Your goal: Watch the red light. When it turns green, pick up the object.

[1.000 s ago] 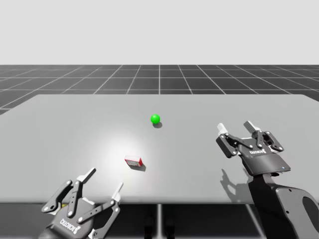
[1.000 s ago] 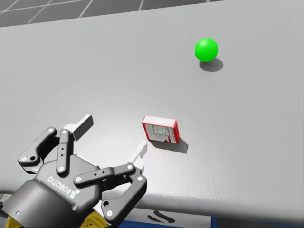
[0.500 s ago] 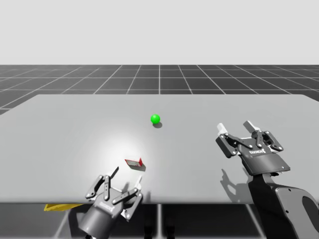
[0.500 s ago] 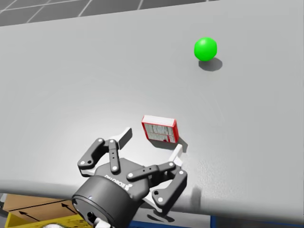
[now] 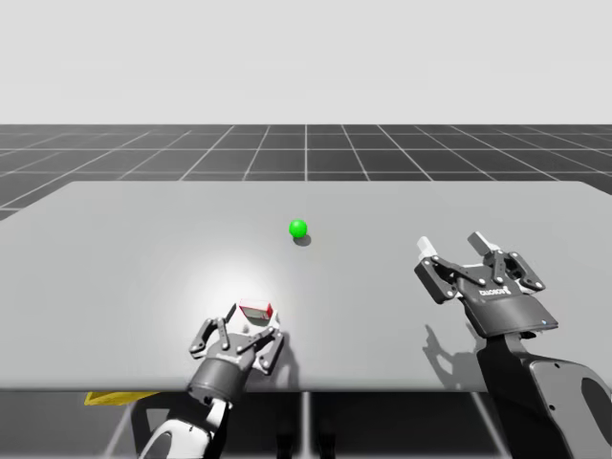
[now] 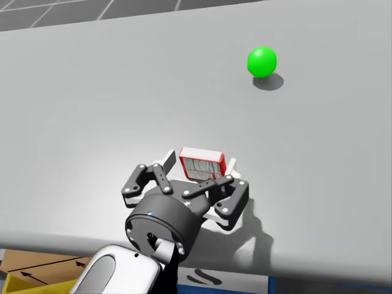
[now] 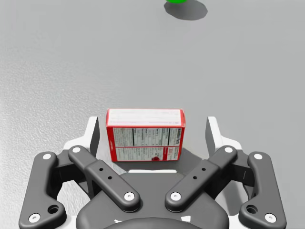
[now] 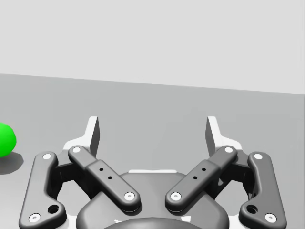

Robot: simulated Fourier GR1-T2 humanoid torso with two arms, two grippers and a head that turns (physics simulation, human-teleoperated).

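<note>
- The desk (image 5: 115,239) is a plain grey slab and carries everything below.
- My right pincer (image 5: 453,244) is held above the desk's right part, well apart from the box. Its fingers are spread wide with nothing between them.
- My left pincer (image 7: 152,131) sits low at the desk's near edge, open wide. One finger stands on either side of the box without gripping it. One finger is just beside the box's short end, and the other has a clearer gap.
- The box (image 7: 145,135) is small, red-edged and printed. It stands on a long narrow side on the desk between the left pincer's fingers. Its long axis runs across the pincer, from finger to finger, with a long side facing the palm.
- The green ball (image 6: 261,62) of the light rests on the desk well ahead of the left pincer, beyond the box and slightly to one side.
</note>
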